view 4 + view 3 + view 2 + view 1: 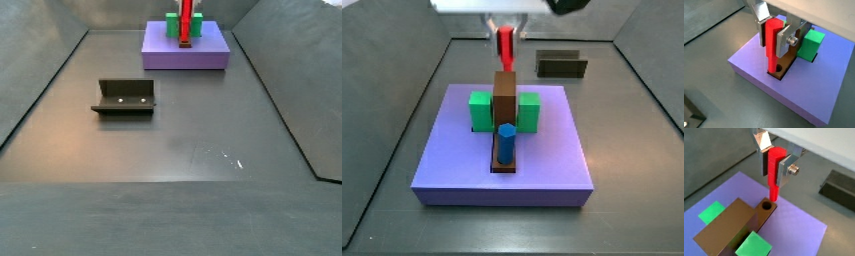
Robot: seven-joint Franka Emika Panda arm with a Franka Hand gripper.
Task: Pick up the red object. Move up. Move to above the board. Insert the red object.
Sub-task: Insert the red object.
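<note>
The gripper (776,159) pinched the red object (773,175) upright, its lower tip just above the hole (767,206) in the board (797,225).

Gripper position: I see the gripper (775,158) high in the scene, hanging over the far part of the board (556,150); it also shows in a side view (505,36).
Orientation: I read it as pointing straight down, fingers vertical.
Fingers: flat silver plates (787,40) with dark pads, showing in both wrist views.
Jaw state: clamped from both sides on the red object (774,174), which hangs upright below the fingertips.
Wrist: a pale housing (489,5) sits above the fingers.
</note>
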